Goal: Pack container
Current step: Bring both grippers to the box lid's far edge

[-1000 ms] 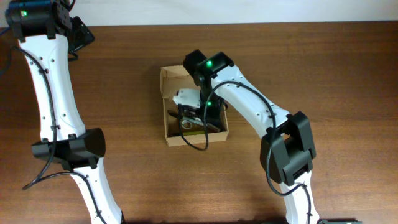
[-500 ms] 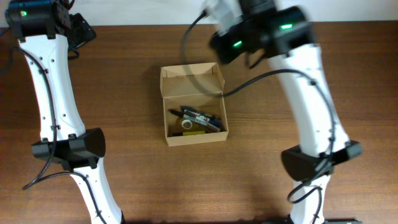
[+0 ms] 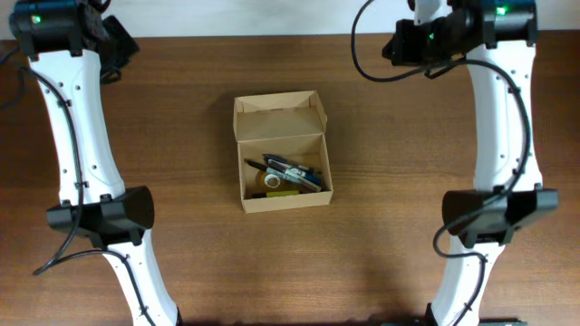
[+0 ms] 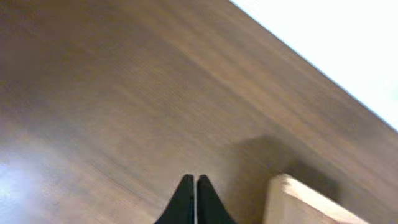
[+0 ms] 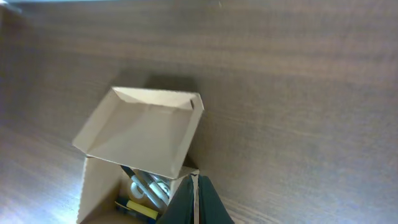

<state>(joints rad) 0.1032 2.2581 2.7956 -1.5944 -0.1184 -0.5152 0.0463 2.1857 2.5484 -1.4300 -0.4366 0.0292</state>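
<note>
Right fingers (image 5: 202, 202) no longer inside the boxy tan cardboard container (image 3: 285, 200).

Right hand (image 5: 194, 186) now out of container (image 3: 278, 116)

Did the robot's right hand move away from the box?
Yes. In the overhead view the right gripper was over the container; now it sits far up and right of it, fingers shut.
</note>
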